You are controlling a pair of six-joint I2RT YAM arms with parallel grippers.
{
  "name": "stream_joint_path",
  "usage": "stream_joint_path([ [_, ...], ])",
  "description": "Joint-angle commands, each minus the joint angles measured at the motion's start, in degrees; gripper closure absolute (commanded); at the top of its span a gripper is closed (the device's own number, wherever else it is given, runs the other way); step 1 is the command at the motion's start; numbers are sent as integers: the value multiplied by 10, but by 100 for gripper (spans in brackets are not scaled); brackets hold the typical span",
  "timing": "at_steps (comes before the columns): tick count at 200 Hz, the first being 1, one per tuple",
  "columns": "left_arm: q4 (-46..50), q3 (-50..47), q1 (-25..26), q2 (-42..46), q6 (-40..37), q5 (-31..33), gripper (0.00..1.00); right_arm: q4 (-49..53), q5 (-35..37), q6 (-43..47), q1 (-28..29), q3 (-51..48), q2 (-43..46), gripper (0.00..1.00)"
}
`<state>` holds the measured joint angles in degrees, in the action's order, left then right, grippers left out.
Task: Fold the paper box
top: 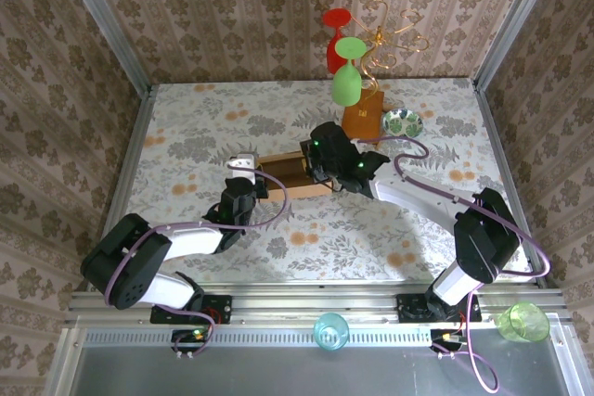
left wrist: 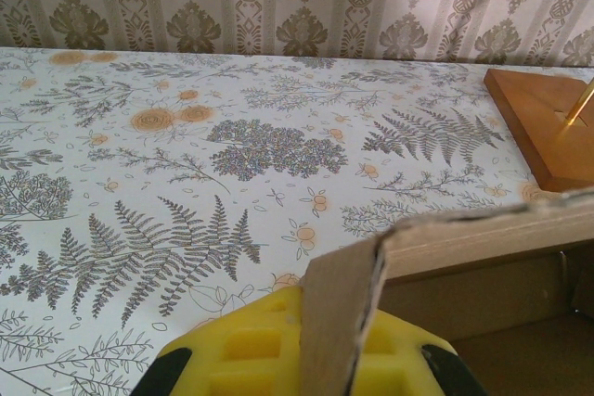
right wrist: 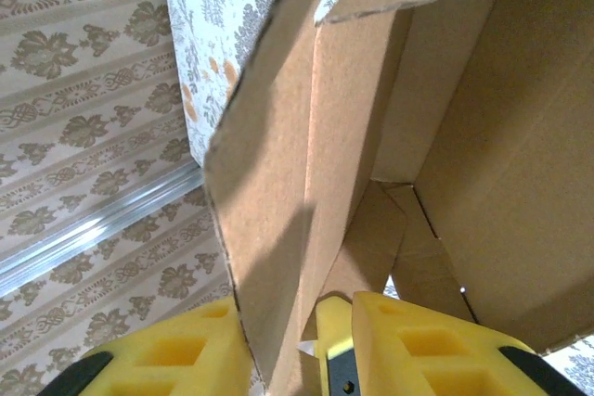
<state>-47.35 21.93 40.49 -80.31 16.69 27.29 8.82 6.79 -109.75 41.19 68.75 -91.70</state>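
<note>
The paper box (top: 286, 176) is light-brown corrugated cardboard, lying mid-table between my two arms. My left gripper (top: 244, 176) is at its left end. In the left wrist view its yellow fingers (left wrist: 246, 345) are shut on an upright cardboard flap (left wrist: 342, 299), and a long box wall (left wrist: 483, 229) runs off to the right. My right gripper (top: 324, 157) is over the box's right end. In the right wrist view its yellow fingers (right wrist: 172, 354) sit on either side of a doubled side panel (right wrist: 278, 201) and are closing on it. The box's inside (right wrist: 492, 127) opens to the right.
A wooden block base (top: 362, 121) (left wrist: 543, 127) with a gold wire stand holds a red glass (top: 336, 44) and a green glass (top: 345, 81) behind the box. A patterned bowl (top: 402, 122) sits beside it. A blue cup (top: 330, 331) and a green cup (top: 522, 322) stand on the near rail.
</note>
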Motion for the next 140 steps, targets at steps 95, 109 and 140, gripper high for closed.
stream_joint_path([
  [95, 120, 1, 5, 16, 12, -28, 83, 1, -9, 6, -9, 11, -36, 96],
  [109, 175, 5, 5, 61, 37, -47, 72, -7, -16, 11, -9, -8, -29, 100],
  [140, 325, 1, 14, 197, 124, -91, 51, -38, -27, 22, -8, -70, -6, 100],
])
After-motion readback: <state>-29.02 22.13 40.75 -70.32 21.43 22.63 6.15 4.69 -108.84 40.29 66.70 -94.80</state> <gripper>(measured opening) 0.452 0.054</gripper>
